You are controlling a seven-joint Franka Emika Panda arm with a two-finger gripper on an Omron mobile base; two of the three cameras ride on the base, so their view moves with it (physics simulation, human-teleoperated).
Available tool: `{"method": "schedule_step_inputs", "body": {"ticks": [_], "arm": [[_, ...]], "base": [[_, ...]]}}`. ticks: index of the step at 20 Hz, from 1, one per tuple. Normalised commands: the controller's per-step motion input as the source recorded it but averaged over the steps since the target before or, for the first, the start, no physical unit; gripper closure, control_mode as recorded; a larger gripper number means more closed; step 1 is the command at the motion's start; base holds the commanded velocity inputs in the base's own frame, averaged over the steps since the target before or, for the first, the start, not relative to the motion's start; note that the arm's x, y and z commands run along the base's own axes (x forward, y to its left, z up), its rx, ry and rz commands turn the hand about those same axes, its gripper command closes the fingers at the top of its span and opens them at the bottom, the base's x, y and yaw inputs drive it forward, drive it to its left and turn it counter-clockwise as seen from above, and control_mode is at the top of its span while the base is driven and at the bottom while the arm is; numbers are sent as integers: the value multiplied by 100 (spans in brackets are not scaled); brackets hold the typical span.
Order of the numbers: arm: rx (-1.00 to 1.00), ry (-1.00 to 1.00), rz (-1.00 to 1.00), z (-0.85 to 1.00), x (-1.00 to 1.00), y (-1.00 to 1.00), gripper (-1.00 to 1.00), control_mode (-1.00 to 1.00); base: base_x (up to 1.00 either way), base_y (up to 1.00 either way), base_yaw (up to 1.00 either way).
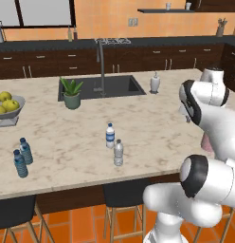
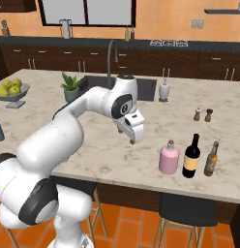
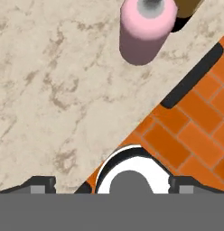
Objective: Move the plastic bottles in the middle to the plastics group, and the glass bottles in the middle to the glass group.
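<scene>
Listing by view, left base view first: marble bench (image 1: pixel 152 137) carrying two clear plastic bottles near its middle, the blue-capped, blue-labelled bottle (image 1: pixel 110 136) and the plain greyish bottle (image 1: pixel 118 153), upright, just beside each other but apart. Two blue-capped bottles (image 1: pixel 23 156), the plastics group, stand close together at the bench's left front edge, well apart from the clear pair. By judgement the grouping is the sorting target, so the clear pair remains to be carried leftward. Also present: potted plant (image 1: pixel 71 93) beside the sink (image 1: pixel 117 86), white soap dispenser (image 1: pixel 155 83), fruit bowl (image 1: pixel 8 110).

Right base view: hand (image 2: pixel 133 136) hanging above the bench, empty, pointing down, with the pink glass bottle (image 2: pixel 169 158) off to its right. That bottle stands upright just beside the dark wine bottle (image 2: pixel 191 157), with a slim brown bottle (image 2: pixel 211 159) on the far side. Judged from this placement, the glass item sits with the glass group. Salt and pepper shakers (image 2: pixel 203 114) stand farther back.

Hand view: pink glass bottle at the top, seen from above, clear of the fingertips (image 3: pixel 39 184). Fingertips stand wide apart at the lower corners with nothing between them: hand spread, holding nothing. Bench edge and orange floor tiles (image 3: pixel 199 131) lie below.
</scene>
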Motion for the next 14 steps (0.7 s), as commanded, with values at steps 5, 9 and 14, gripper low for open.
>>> {"method": "schedule_step_inputs", "body": {"ticks": [5, 9, 14], "arm": [[-1, 0, 73, 0, -18, 100, -100, -100], [0, 0, 80, 0, -7, 100, -100, -100], [0, -1, 64, 5, 0, 97, -100, -100]], "base": [[0, 0, 0], [0, 0, 0], [0, 0, 0]]}}
